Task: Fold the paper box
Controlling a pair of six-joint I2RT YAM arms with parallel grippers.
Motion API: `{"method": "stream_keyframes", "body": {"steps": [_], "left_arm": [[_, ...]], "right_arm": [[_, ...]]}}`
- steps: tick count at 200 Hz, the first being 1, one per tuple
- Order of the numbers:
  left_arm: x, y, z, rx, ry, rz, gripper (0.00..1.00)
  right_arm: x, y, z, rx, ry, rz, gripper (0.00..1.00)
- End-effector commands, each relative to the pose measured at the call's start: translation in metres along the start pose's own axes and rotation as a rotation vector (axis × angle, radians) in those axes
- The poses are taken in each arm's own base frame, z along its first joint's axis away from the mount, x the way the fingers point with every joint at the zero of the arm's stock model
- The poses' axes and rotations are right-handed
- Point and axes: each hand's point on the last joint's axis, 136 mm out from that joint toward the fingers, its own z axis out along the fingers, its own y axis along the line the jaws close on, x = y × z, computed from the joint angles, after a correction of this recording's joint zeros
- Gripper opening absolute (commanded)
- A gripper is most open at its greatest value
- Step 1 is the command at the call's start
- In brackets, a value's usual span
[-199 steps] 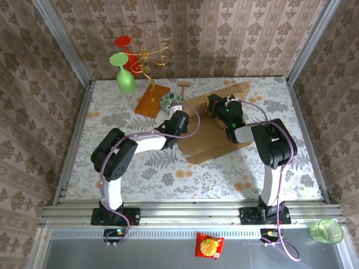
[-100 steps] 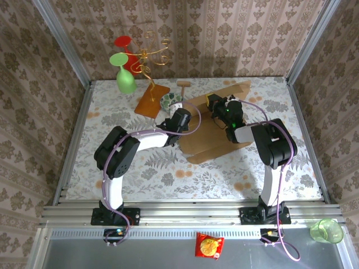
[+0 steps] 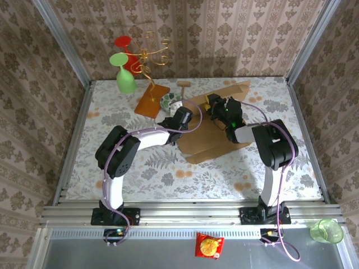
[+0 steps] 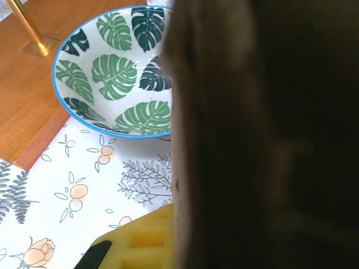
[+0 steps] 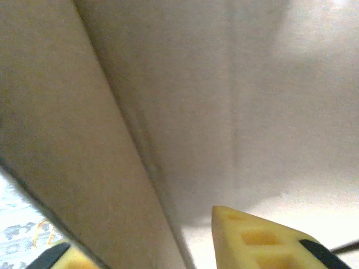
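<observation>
Top external view: the paper box (image 3: 208,143) lies tilted on the desk (image 3: 140,168), from the middle toward the far edge, a little to the right side.
Left jaws: clenched on the left edge of the paper box; in the left wrist view one yellow finger (image 4: 137,246) lies against the cardboard.
Right jaws: released, over the far part of the box; a cardboard wall stands between the two fingers (image 5: 263,241).
Bowl (image 3: 168,101): leaf pattern, just beside the box's left edge, next to a wooden board (image 3: 150,102).
</observation>
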Motion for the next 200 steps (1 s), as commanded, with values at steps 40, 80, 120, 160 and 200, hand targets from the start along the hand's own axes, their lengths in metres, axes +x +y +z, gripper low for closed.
{"method": "stream_keyframes", "body": {"steps": [40, 80, 120, 160, 200], "left_arm": [[0.002, 0.05, -0.03, -0.053, 0.02, 0.149, 0.0], [-0.003, 0.071, -0.04, -0.02, 0.005, 0.187, 0.0], [0.004, 0.082, -0.049, 0.037, 0.012, 0.208, 0.0], [0.012, 0.091, -0.055, 0.059, 0.021, 0.199, 0.0], [0.01, 0.09, -0.055, 0.072, 0.02, 0.195, 0.0]], "right_arm": [[-0.01, 0.035, -0.056, 0.13, -0.059, -0.07, 0.73], [-0.023, 0.052, -0.09, 0.173, -0.094, -0.133, 0.71], [-0.041, 0.064, -0.096, 0.228, -0.086, -0.216, 0.57], [-0.045, 0.067, -0.081, 0.34, -0.023, -0.366, 0.53], [-0.042, 0.047, -0.055, 0.414, 0.08, -0.382, 0.56]]}}
